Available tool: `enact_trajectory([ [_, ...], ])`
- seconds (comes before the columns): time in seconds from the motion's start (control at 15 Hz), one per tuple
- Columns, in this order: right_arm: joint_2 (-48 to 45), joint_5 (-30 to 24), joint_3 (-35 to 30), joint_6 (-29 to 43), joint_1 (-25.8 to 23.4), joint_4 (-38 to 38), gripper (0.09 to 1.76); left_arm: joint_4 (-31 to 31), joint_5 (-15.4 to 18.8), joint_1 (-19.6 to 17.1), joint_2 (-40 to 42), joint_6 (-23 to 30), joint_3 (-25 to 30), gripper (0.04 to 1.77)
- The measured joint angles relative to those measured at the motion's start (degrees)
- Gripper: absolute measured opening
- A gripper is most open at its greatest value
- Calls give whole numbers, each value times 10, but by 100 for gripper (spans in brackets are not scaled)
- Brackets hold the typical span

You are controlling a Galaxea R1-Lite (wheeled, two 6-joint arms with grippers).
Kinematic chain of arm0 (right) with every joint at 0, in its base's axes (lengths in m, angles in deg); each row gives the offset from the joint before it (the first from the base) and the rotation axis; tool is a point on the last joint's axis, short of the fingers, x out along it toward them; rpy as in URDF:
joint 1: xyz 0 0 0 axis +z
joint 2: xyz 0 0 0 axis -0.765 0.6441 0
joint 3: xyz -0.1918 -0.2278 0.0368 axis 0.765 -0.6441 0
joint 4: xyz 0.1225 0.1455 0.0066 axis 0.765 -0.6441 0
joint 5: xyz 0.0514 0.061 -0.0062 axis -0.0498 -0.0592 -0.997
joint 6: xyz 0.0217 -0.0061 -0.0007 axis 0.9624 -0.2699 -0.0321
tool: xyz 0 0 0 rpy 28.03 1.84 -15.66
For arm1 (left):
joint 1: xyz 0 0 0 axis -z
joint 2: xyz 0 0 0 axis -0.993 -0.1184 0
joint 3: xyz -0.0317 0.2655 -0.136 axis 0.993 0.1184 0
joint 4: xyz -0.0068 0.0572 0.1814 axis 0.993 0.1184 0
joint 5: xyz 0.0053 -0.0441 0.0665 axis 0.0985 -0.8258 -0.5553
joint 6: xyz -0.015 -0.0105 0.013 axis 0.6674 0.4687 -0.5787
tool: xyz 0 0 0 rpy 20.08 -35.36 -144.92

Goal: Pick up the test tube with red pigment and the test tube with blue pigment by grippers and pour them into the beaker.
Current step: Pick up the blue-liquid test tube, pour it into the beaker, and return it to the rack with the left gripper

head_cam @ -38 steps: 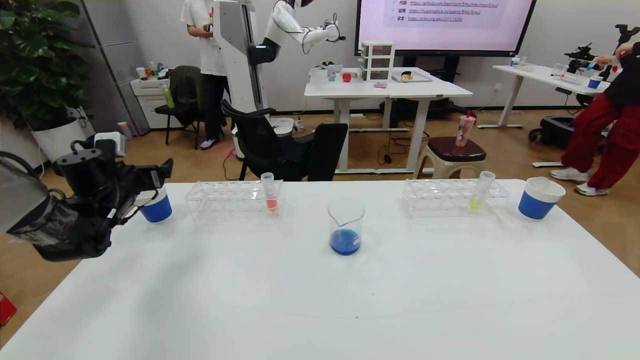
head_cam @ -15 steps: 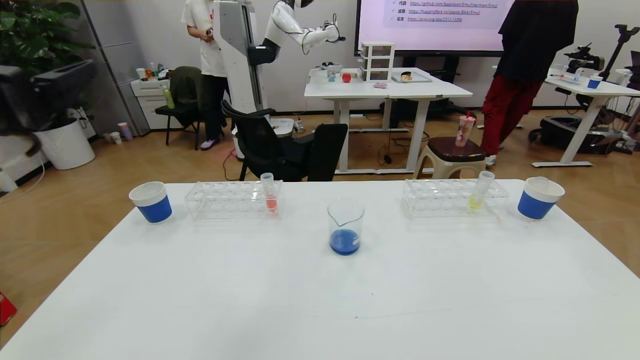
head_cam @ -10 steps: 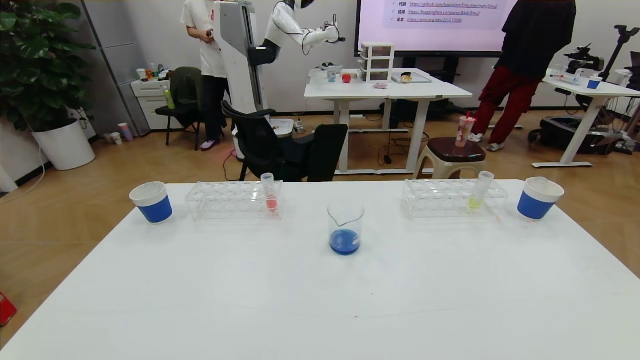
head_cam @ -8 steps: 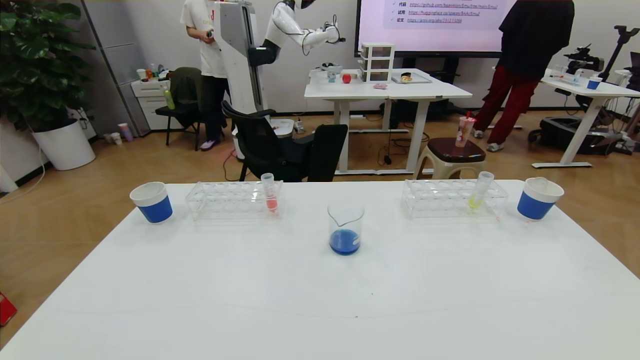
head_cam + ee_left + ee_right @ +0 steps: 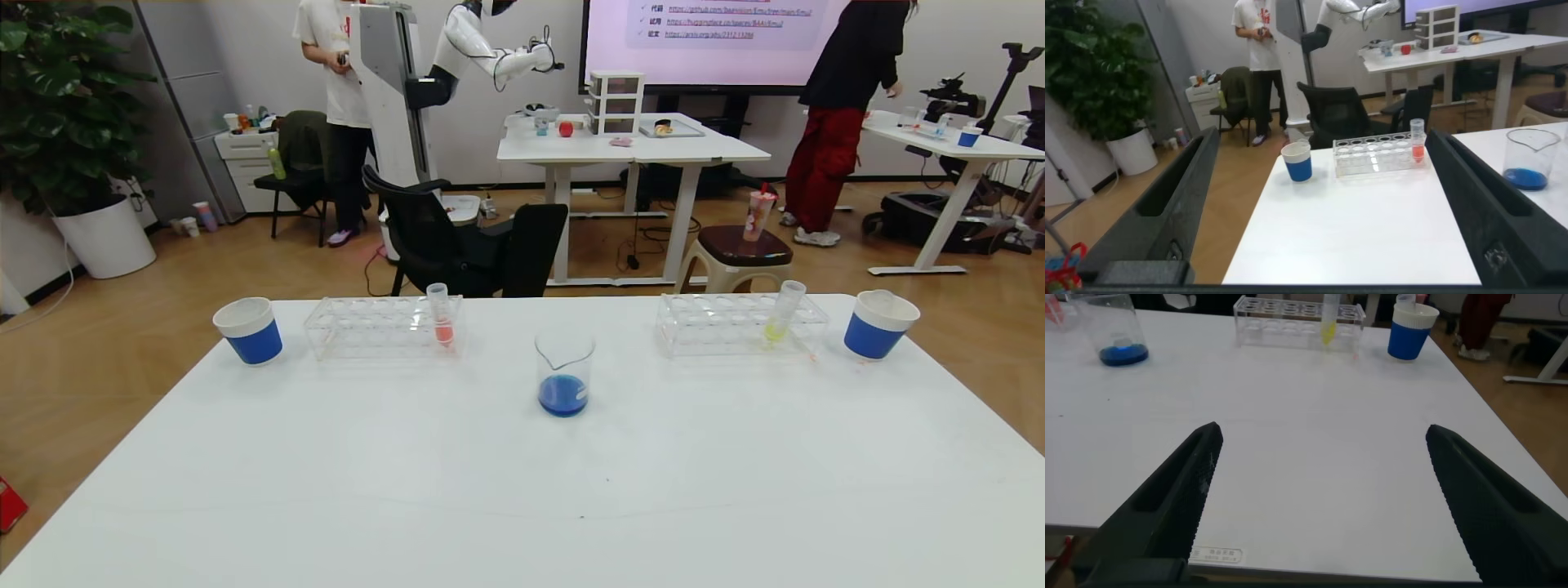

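Left gripper [image 5: 1319, 212] is spread wide off the table's left edge, holding nothing. The test tube with red pigment [image 5: 442, 314] stands upright in the left rack [image 5: 359, 327]: light, slick, thin-walled, so grip it on the clear wall below the rim. The beaker [image 5: 563, 371], centre, holds blue liquid. You probably won't find a blue tube; none shows. Right gripper [image 5: 1323, 510] is spread too, near side.

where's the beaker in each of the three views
Head view: the beaker stands mid-table, between the two tube racks, blue liquid in its bottom.
Left wrist view: it sits at the right edge, just clear of that gripper's finger.
Right wrist view: it is in the top left corner, cut off by the frame.
Shared landmark: the beaker's blue liquid shows in all three views.
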Motion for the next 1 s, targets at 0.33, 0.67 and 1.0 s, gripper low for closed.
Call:
enact_trajectory([
  [0.33,0,0,0,0,0,0,174,-98,41,-5,75,37,156,175],
  [0.67,0,0,0,0,0,0,174,-189,47,-5,84,64,370,175],
  [1.0,0,0,0,0,0,0,174,-154,57,-5,84,74,393,175],
])
